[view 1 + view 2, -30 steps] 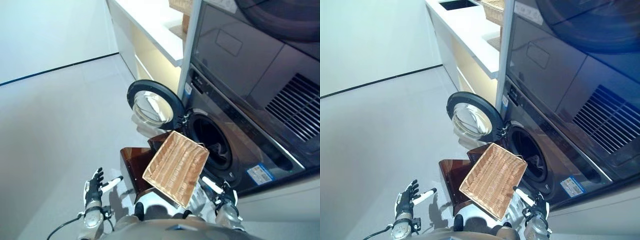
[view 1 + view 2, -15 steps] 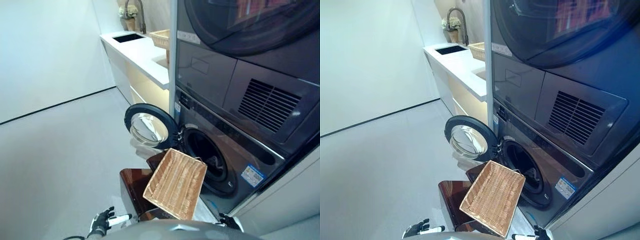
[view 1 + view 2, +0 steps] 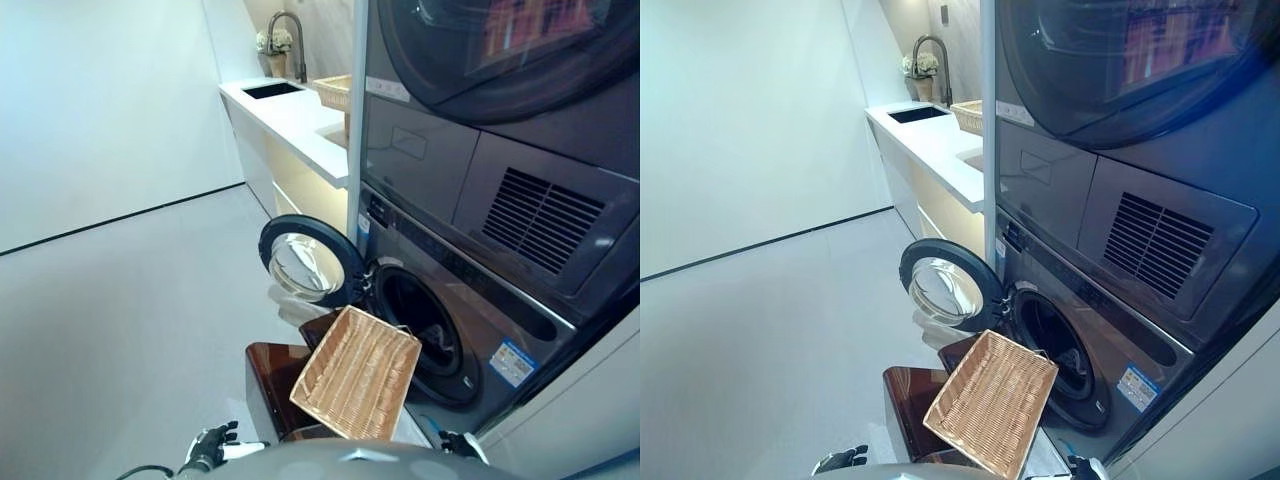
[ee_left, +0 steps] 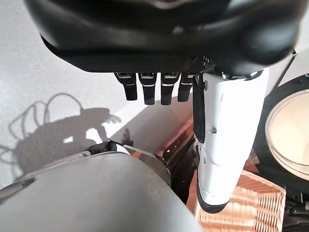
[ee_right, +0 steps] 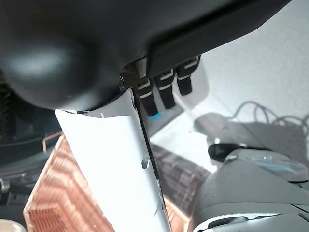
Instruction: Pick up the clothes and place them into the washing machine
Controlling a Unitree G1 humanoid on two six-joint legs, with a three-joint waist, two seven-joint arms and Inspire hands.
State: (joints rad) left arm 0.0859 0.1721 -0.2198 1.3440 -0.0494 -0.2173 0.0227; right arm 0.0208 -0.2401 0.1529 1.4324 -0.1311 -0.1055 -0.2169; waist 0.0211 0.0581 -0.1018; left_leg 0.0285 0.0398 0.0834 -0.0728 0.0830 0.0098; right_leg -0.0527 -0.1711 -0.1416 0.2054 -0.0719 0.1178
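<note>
While the floor (image 3: 120, 300) spreads pale and bare to the left, the dark appliance stack fills the right side: a dryer (image 3: 500, 60) above, the washer (image 3: 470, 300) below. The washer's round door (image 3: 308, 262) stands swung open to the left, its glass facing outward, and the dark drum mouth (image 3: 420, 320) is exposed; a greyish item, likely cloth, can be made out inside it. Behind the stack runs a white worktop (image 3: 300, 115) with a sink (image 3: 272, 90), a curved tap (image 3: 290, 30) with a small flower pot beside it, and a wicker tray (image 3: 335, 92) at its near end against the stack.

In front of the washer a wicker basket (image 3: 357, 375) sits tilted, its open side turned up toward the camera, resting on a glossy brown stool (image 3: 272, 375); its far edge lies just beside the drum mouth. The basket looks empty, and no clothes show in it. A pale bundle (image 3: 300, 305) lies on the floor under the open door; what it is I cannot tell.

The left hand (image 3: 212, 447) shows low at the left, fingers (image 4: 154, 89) straight and relaxed, white-covered thumb out, holding nothing. The right hand (image 3: 458, 445) peeks in at the lower right, its fingers (image 5: 164, 89) likewise slack and empty, the basket's weave past them
</note>
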